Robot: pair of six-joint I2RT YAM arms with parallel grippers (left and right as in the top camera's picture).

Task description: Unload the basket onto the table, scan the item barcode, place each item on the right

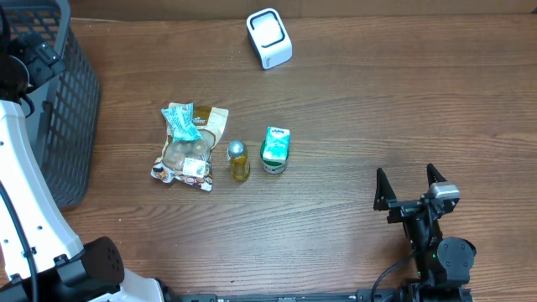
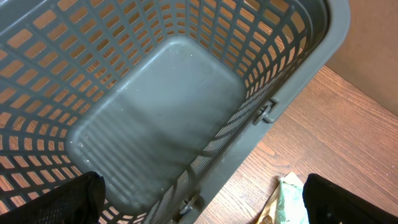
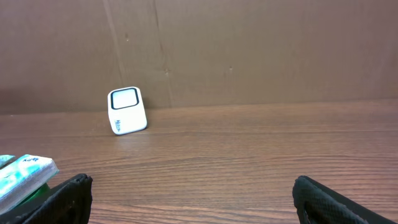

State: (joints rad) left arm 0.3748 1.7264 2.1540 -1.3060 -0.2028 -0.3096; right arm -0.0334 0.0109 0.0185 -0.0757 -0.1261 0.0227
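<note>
Right gripper (image 1: 405, 172) hangs low over the near right part of the table (image 1: 377, 101), its jaws spread wide with nothing between them. The left gripper (image 2: 200, 179) is likewise wide apart and empty, poised above the open grey basket (image 1: 59, 109) at the far left edge; the basket looks bare inside.

Next in size is the snack bag (image 1: 189, 151), lying flat near the middle of the table, with a small teal packet (image 1: 180, 120) resting on its far end. The white scanner (image 1: 268, 38) sits alone at the far centre, well apart from everything else. A green and white carton (image 1: 275, 149) is to the right of the bag, and a small yellow bottle (image 1: 239, 161) with a silver cap sits between them, just beside the bag. Which of these is to be scanned I cannot tell, and no barcode shows in any view.

The trouble I would expect comes from crowding: wide jaws coming down on the bottle or carton could knock the neighbour over or drag the bag. The bag's crinkly film may slip or fold, hiding its code. An item lifted with its barcode facing away from the scanner's window would not read, and a careless approach could shove the light scanner.
</note>
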